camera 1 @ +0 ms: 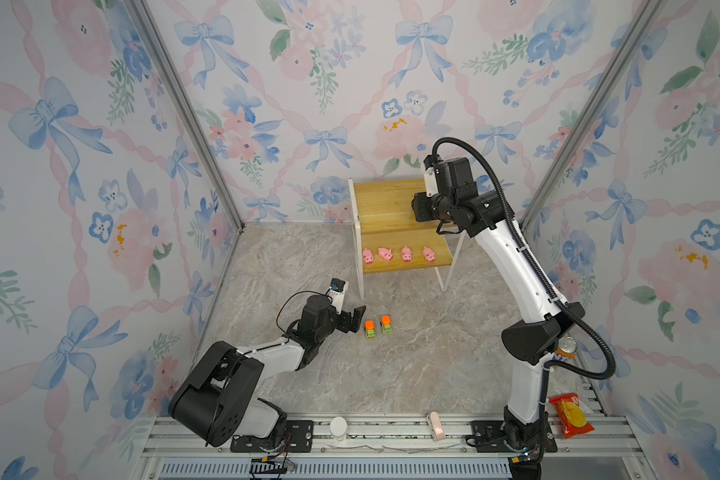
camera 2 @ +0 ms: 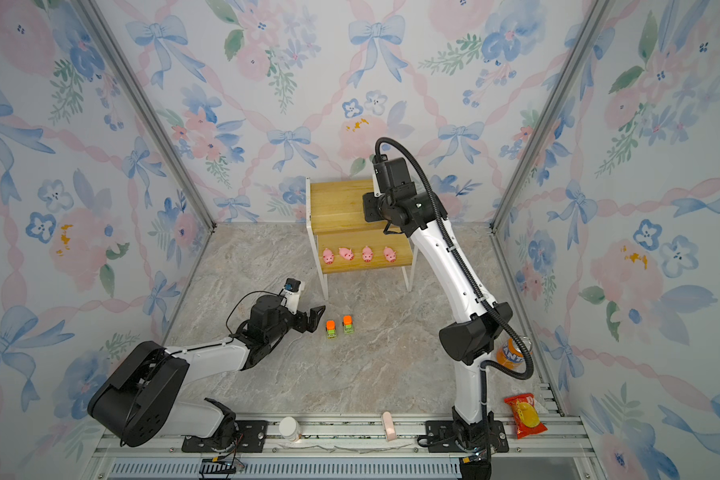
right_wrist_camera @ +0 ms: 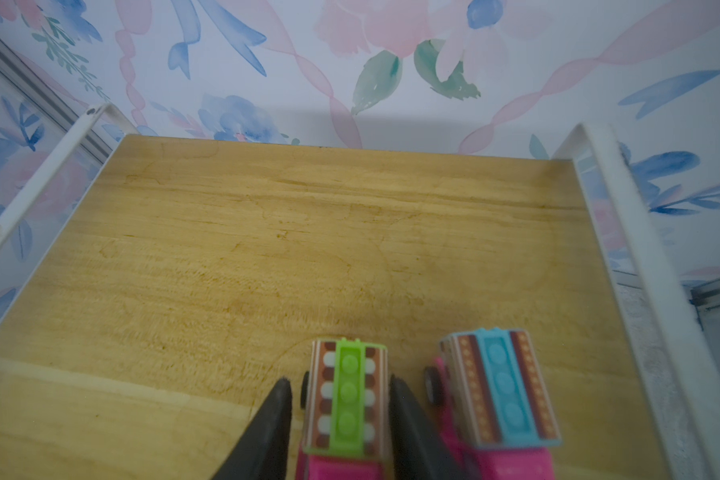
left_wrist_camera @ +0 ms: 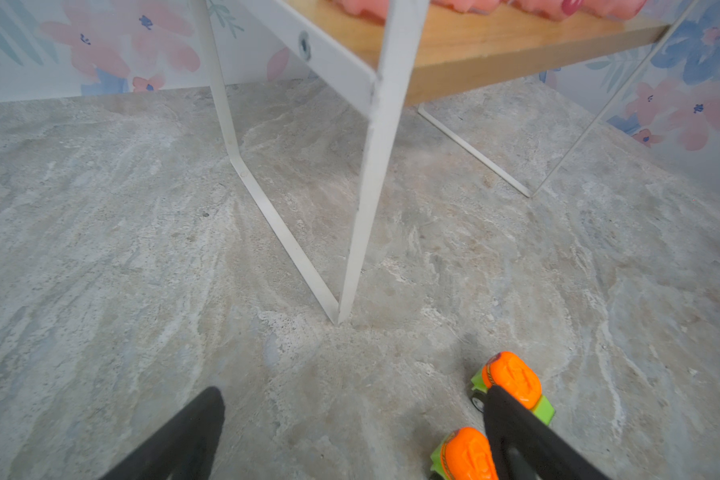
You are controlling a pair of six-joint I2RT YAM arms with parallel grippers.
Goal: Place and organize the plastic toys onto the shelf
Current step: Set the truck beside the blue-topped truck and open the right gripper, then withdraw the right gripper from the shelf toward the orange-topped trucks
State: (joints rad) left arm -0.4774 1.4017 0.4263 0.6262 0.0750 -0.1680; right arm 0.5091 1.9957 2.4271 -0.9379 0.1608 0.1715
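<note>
The shelf point(camera 1: 385, 199) stands at the back wall. Several pink pigs point(camera 1: 406, 254) sit in a row on its lower board. On the upper board point(right_wrist_camera: 267, 249) two pink buses stand side by side, one with a green roof point(right_wrist_camera: 347, 399), one with a blue roof point(right_wrist_camera: 501, 386). My right gripper point(right_wrist_camera: 339, 380) is open, its fingers flanking the green-roofed bus with small gaps. Two green trucks with orange tops point(camera 1: 369, 328) point(camera 1: 386, 324) stand on the floor. My left gripper point(camera 1: 356, 318) is open wide just left of them; one finger point(left_wrist_camera: 516, 428) overlaps the farther truck point(left_wrist_camera: 514, 380).
An orange soda can point(camera 2: 510, 353) stands behind the right arm's base. A red chip bag point(camera 1: 570, 415), a white bottle point(camera 1: 338, 428) and a pale pink piece point(camera 1: 435, 426) lie on the front rail. The shelf's white legs point(left_wrist_camera: 366, 208) stand close ahead of the left gripper.
</note>
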